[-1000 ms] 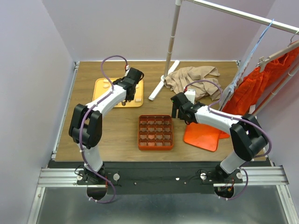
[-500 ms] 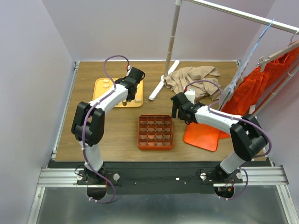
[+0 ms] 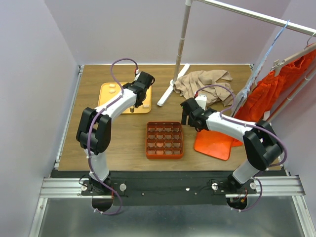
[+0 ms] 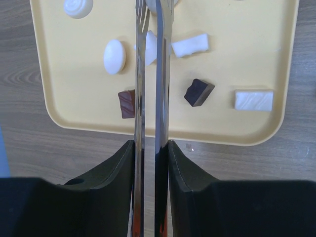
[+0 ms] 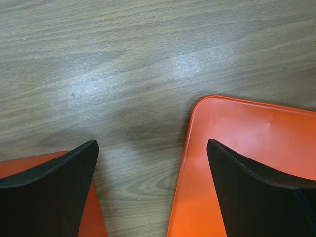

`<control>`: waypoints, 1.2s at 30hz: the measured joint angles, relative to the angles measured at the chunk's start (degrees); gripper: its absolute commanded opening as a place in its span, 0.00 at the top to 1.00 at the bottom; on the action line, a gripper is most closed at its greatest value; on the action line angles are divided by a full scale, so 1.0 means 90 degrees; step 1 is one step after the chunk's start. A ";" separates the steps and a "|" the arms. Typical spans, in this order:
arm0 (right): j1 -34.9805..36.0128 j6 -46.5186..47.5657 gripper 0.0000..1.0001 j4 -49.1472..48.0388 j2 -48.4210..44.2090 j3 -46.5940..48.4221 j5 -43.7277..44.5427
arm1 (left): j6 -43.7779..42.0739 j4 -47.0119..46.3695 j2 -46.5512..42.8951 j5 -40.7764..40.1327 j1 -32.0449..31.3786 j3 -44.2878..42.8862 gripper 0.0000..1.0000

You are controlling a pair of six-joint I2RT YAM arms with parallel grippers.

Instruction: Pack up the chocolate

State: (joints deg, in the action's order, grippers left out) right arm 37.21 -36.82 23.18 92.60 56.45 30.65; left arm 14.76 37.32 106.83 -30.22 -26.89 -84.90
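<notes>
The chocolate lies on a yellow tray point(image 4: 247, 29) at the back left point(image 3: 106, 94): white lumps point(image 4: 114, 56) point(image 4: 190, 45) point(image 4: 253, 100) and brown lumps point(image 4: 127, 103) point(image 4: 199, 92). My left gripper point(image 4: 150, 148) point(image 3: 139, 96) is shut on metal tongs point(image 4: 150, 98), which reach over the tray. Their tips are nearly together at a white lump point(image 4: 149, 49); I cannot tell if it is gripped. My right gripper point(image 5: 151, 145) point(image 3: 190, 118) is open and empty over bare wood. It hangs between the orange gridded box point(image 3: 164, 139) and the flat orange tray point(image 5: 247, 163) point(image 3: 213, 143).
A white stand foot point(image 3: 170, 91) and pole rise at the back middle. A beige cloth point(image 3: 205, 84) lies at the back right. An orange garment point(image 3: 276, 94) hangs on a rack at the right. Purple walls close in the table.
My left arm has shifted a little farther over the yellow tray. The right arm has not moved.
</notes>
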 measured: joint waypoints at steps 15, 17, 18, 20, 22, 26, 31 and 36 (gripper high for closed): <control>0.0000 -0.0032 0.00 0.0000 -0.0160 -0.0036 0.0012 | -0.0007 0.0420 -0.0857 -0.0092 -0.0061 -0.0323 1.00; 0.0000 -0.0029 0.00 0.0000 -0.0160 -0.0036 0.0015 | -0.0019 0.0449 -0.1008 -0.0090 -0.0095 -0.0311 1.00; 0.0000 -0.0029 0.00 0.0000 -0.0165 -0.0036 0.0019 | -0.0022 0.0469 -0.1081 -0.0090 -0.0121 -0.0296 1.00; 0.0000 -0.0010 0.00 0.0005 -0.0202 -0.0036 0.0036 | -0.0032 0.0478 -0.1248 -0.0090 -0.0223 -0.0209 1.00; 0.0000 0.0049 0.00 0.0002 -0.0287 -0.0034 0.0073 | -0.0041 0.0542 -0.1440 -0.0097 -0.0376 -0.0051 1.00; -0.0010 0.0231 0.00 0.0007 -0.0537 0.0066 0.0231 | -0.0041 0.0721 -0.1877 -0.0114 -0.0862 0.0342 1.00; -0.0321 0.0403 0.00 0.0002 -0.0772 0.0359 0.0216 | 0.0078 0.1015 -0.2531 -0.0051 -0.1503 0.0670 1.00; -0.0925 0.0444 0.00 -0.0007 -0.0838 0.0508 0.0165 | 0.0423 0.1311 -0.3147 0.0036 -0.2290 0.0865 1.00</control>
State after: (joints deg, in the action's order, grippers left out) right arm 28.88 -32.82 23.11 85.06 61.01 32.14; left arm 18.57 49.12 78.50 -29.89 -47.51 -77.12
